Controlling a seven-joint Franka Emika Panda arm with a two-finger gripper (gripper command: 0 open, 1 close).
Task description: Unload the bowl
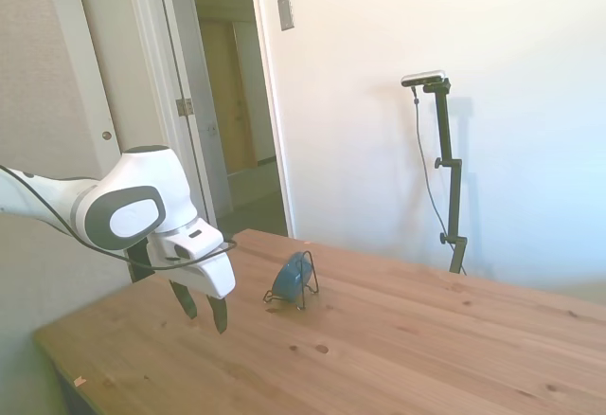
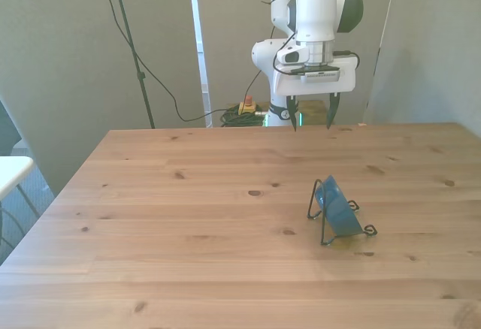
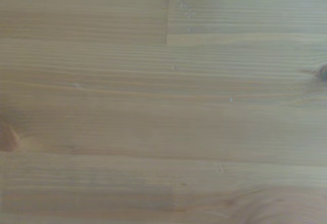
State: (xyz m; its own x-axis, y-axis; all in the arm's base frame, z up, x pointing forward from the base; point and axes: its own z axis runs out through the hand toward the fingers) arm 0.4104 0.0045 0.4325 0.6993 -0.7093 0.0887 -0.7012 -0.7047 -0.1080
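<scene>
Here we are at the approach: our end effector (image 2: 313,119) hangs released and empty over the far side of the surface (image 2: 188,224), well apart from the bowl (image 2: 338,207). The teal bowl stands on edge in a thin black wire rack (image 2: 325,227) toward the front view's right. Next, we judge, we must reach it and grip the rim.

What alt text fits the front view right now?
A teal-blue bowl stands on edge in a thin black wire rack on a wooden table. The robot's open, empty hand hangs over the far edge, well clear of the bowl.
</scene>
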